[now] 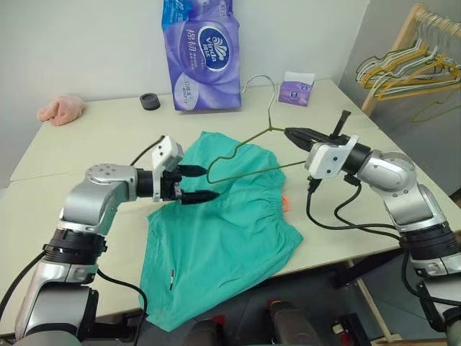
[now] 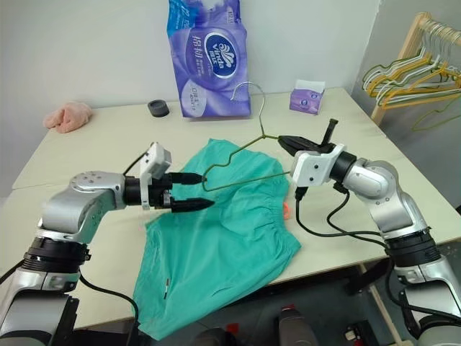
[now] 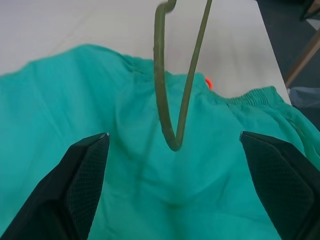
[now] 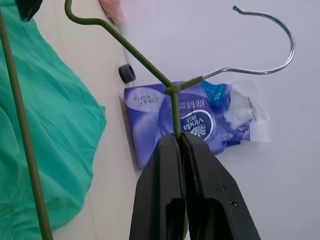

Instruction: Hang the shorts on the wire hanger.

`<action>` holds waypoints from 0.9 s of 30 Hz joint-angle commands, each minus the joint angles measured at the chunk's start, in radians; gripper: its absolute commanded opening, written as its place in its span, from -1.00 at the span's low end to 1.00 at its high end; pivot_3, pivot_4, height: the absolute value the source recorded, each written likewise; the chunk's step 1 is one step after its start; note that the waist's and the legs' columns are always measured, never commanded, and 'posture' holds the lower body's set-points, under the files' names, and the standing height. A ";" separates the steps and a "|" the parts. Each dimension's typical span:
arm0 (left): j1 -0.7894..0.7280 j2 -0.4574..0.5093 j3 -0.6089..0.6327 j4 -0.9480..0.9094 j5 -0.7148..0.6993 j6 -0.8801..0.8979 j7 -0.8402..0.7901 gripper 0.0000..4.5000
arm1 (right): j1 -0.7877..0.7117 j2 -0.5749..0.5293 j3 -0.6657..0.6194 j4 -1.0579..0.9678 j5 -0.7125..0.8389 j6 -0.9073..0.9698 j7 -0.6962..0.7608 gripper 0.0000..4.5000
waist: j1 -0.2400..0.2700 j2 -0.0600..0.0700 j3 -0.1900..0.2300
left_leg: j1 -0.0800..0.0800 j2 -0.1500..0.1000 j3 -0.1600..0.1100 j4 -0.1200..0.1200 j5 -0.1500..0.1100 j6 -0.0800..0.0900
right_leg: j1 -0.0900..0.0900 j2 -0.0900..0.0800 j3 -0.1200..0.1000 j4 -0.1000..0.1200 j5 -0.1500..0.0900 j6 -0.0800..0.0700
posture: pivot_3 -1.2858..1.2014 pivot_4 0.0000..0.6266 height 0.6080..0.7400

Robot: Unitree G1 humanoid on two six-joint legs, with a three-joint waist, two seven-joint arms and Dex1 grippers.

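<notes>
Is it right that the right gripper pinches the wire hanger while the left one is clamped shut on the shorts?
Not quite. The left gripper is open, holding nothing above the shorts, as the left wrist view shows. The right gripper does pinch the wire hanger.

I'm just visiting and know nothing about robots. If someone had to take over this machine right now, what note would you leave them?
Right gripper: shut on the thin olive-grey wire hanger, pinching it just below the neck and holding it up over the table.
Left gripper: open, empty, beside the hanger's near corner, above the cloth.
The teal-green fabric shorts lie spread on the pale table, one part drooping over the front edge.
Done: hanger picked up.
Left: get the shorts onto the hanger; none of the cloth hangs on the wire yet.
</notes>
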 commanded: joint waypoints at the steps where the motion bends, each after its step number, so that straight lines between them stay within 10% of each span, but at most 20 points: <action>1: -0.012 -0.003 0.018 -0.050 -0.013 -0.001 0.000 0.94 | -0.031 0.012 -0.010 -0.051 0.017 -0.009 0.014 -1.00 | 0.000 0.000 0.000 | 0.000 0.000 0.000 0.000 0.000 0.000 | 0.000 0.000 0.000 0.000 0.000 0.000 | -0.14 -0.69 1.00; 6: -0.002 -0.011 0.019 -0.069 -0.030 0.020 -0.007 0.68 | -0.027 0.027 -0.013 -0.060 0.016 -0.005 0.024 -1.00 | 0.000 0.000 0.000 | 0.000 0.000 0.000 0.000 0.000 0.000 | 0.000 0.000 0.000 0.000 0.000 0.000 | -0.14 -0.69 1.00; 18: 0.026 -0.008 0.013 -0.115 -0.056 0.049 -0.032 -0.99 | -0.023 0.042 -0.021 -0.068 0.014 -0.017 0.020 -1.00 | 0.000 0.000 0.000 | 0.000 0.000 0.000 0.000 0.000 0.000 | 0.000 0.000 0.000 0.000 0.000 0.000 | -0.14 -0.68 1.00; 24: 0.033 -0.007 0.012 -0.121 -0.057 0.053 -0.030 -0.99 | -0.014 0.036 -0.016 -0.062 -0.024 -0.038 0.004 -1.00 | 0.000 0.000 0.000 | 0.000 0.000 0.000 0.000 0.000 0.000 | 0.000 0.000 0.000 0.000 0.000 0.000 | -0.14 -0.67 1.00; 27: 0.039 -0.007 0.012 -0.125 -0.057 0.055 -0.027 -1.00 | 0.008 0.029 -0.018 -0.074 -0.007 -0.049 0.020 -0.67 | 0.000 0.000 0.000 | 0.000 0.000 0.000 0.000 0.000 0.000 | 0.000 0.000 0.000 0.000 0.000 0.000 | -0.14 -0.67 1.00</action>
